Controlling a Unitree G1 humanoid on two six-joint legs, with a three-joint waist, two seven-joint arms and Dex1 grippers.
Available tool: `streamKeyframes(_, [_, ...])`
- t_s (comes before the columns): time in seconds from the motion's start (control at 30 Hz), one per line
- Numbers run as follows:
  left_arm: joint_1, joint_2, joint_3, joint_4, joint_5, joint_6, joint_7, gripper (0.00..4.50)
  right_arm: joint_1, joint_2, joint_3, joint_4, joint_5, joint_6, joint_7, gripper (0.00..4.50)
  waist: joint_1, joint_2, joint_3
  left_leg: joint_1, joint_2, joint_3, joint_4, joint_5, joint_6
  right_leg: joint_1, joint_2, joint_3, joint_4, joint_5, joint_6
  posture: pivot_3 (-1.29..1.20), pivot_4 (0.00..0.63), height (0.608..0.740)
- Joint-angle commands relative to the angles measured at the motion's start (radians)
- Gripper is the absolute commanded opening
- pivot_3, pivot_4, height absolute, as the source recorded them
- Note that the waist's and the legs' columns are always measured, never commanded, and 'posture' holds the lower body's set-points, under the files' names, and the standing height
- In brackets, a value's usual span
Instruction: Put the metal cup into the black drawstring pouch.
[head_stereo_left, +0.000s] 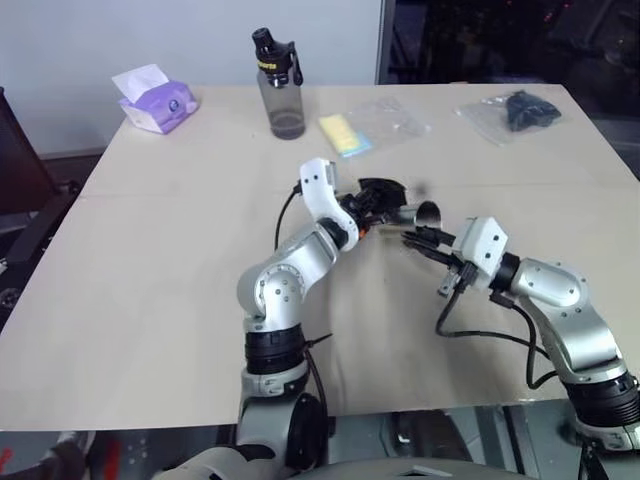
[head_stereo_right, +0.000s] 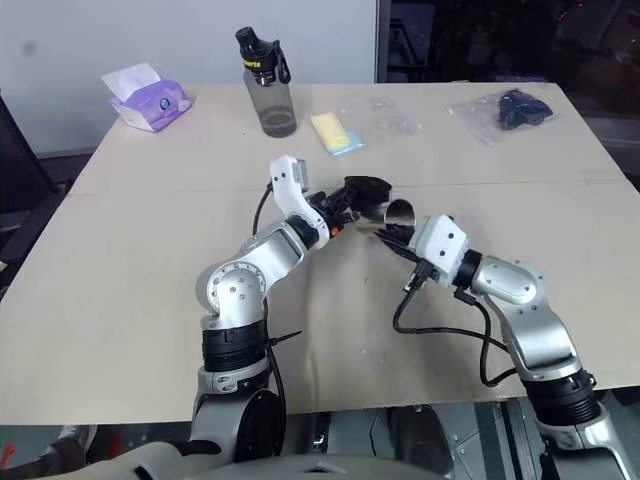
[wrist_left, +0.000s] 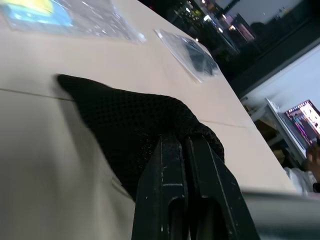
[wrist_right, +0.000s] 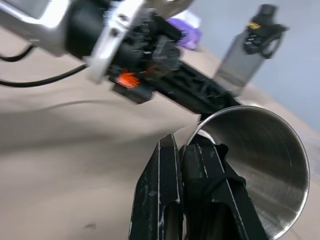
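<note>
The metal cup (wrist_right: 260, 165) is pinched by the right fingers (wrist_right: 172, 190); left fingers (wrist_left: 165, 170) clamp the black drawstring pouch (wrist_left: 135, 120).

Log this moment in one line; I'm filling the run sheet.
left gripper: shut on pouch | right gripper: shut on cup rim | cup beside pouch, not yet inside
</note>
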Motion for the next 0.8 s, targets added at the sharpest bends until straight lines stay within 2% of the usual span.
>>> streamKeyframes(0.03, [-0.001,0.005,-0.022,-0.056,-0.043,0.015,-0.026,0.0,-0.015,0.027,0.0,0.011,-0.063,-0.061,-0.075,0.03,0.0,0.0,0.0,0.0,0.0,0.0,0.0,0.0,0.0,0.0,0.0,0.0,0.0,0.0,0.0,0.0,0.15,0.74])
streamKeyframes(0.3, [-0.002,0.01,-0.028,-0.058,-0.104,0.058,-0.046,0.0,-0.009,0.137,0.038,0.052,-0.102,-0.162,-0.148,0.03,0.0,0.0,0.0,0.0,0.0,-0.001,0.0,0.0,0.0,0.0,0.0,0.0,0.0,0.0,0.0,0.0,0.15,0.74])
streamKeyframes(0.47, [0.027,0.035,-0.024,-0.092,-0.172,0.119,-0.07,0.0,-0.008,0.204,0.022,0.043,-0.058,-0.114,-0.189,0.03,-0.001,0.0,0.0,0.0,0.0,-0.001,0.0,0.0,0.0,0.0,0.0,0.0,0.0,0.0,0.0,0.0,0.15,0.74])
streamKeyframes(0.53, [0.032,0.045,-0.023,-0.1,-0.194,0.129,-0.077,0.0,-0.001,0.193,0.032,0.049,-0.066,-0.118,-0.169,0.03,-0.001,0.0,0.0,0.0,0.0,-0.001,0.0,0.0,0.0,0.0,0.0,0.0,0.0,0.0,0.0,0.0,0.15,0.74])
streamKeyframes(0.67, [0.024,0.061,-0.017,-0.12,-0.249,0.139,-0.106,0.0,-0.01,0.035,0.125,0.135,-0.274,-0.285,-0.105,0.03,-0.001,0.0,0.0,0.0,-0.002,-0.001,0.0,0.0,0.0,0.0,0.0,0.0,0.0,-0.001,-0.002,0.0,0.15,0.74])
streamKeyframes(0.8, [0.029,0.065,-0.032,-0.119,-0.271,0.153,-0.113,0.0,-0.07,-0.024,0.168,0.193,-0.393,-0.392,-0.126,0.03,-0.004,0.0,0.0,0.0,-0.002,-0.001,0.0,0.0,0.0,0.0,0.0,0.002,0.0,-0.001,-0.002,0.0,0.15,0.74])
